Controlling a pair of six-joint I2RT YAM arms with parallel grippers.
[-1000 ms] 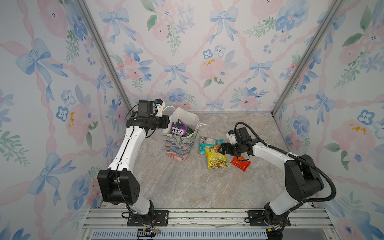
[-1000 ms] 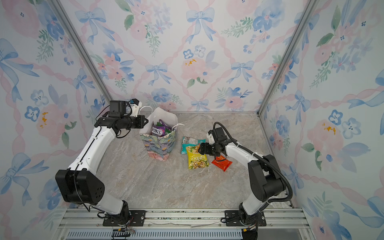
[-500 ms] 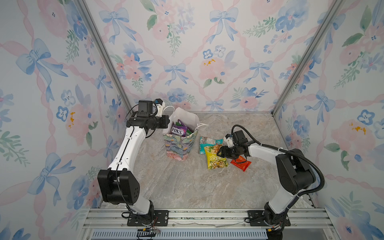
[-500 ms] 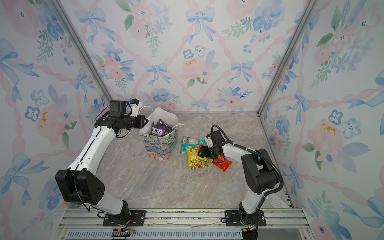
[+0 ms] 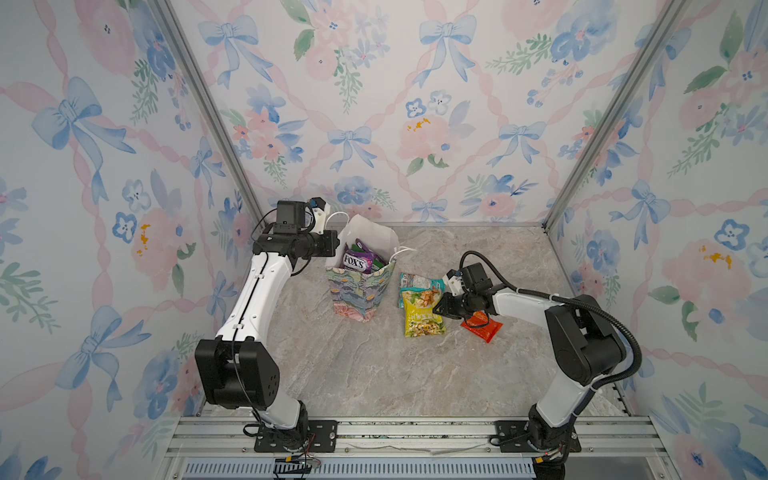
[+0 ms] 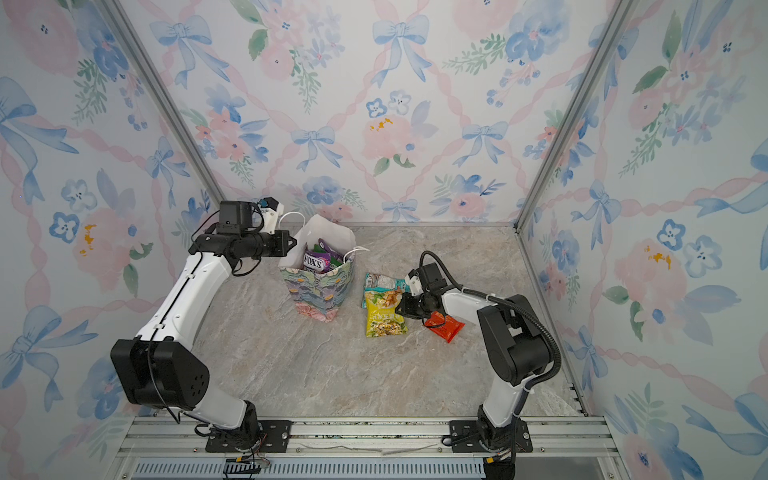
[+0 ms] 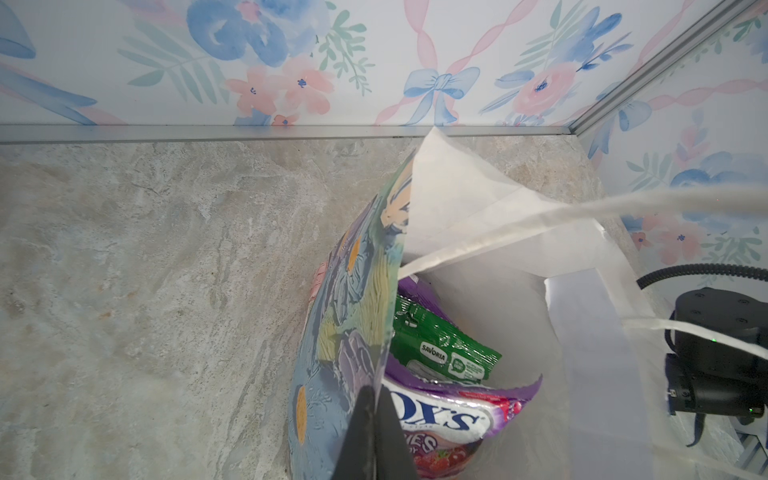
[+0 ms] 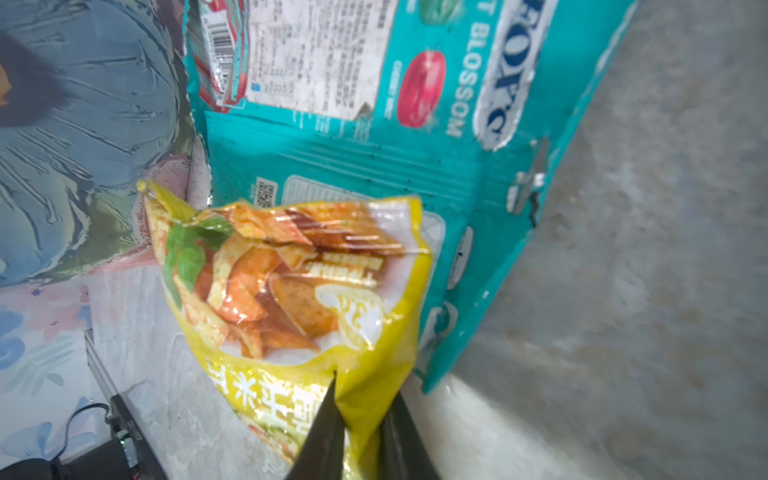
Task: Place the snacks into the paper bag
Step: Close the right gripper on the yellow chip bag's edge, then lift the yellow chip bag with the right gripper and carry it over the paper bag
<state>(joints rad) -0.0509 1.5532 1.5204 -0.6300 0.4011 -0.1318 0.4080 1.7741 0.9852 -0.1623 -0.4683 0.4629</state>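
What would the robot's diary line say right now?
left jaws: shut on paper bag rim | right jaws: closing on yellow packet | loose: teal packet, red packet

The flowered paper gift bag (image 5: 359, 291) hides half the glossy purple FOX'S packet (image 5: 354, 262) inside it; beside the bag, a yellow foil packet (image 5: 422, 322) partly covers a flat teal packet (image 5: 415, 281).

A tabletop (image 5: 374, 365) patterned like grey-beige marble is seen in both top views, enclosed on three sides by walls (image 5: 374, 104) papered with blue bows, pink ribbons and pink and blue flowers. The rear corners are marked by slanting aluminium posts (image 5: 210, 116), and a metal strip (image 7: 249, 133) is run along the foot of the back wall. Along the near edge a grooved aluminium rail (image 5: 415, 430) is laid, with a slotted grille (image 5: 415, 469) below it.
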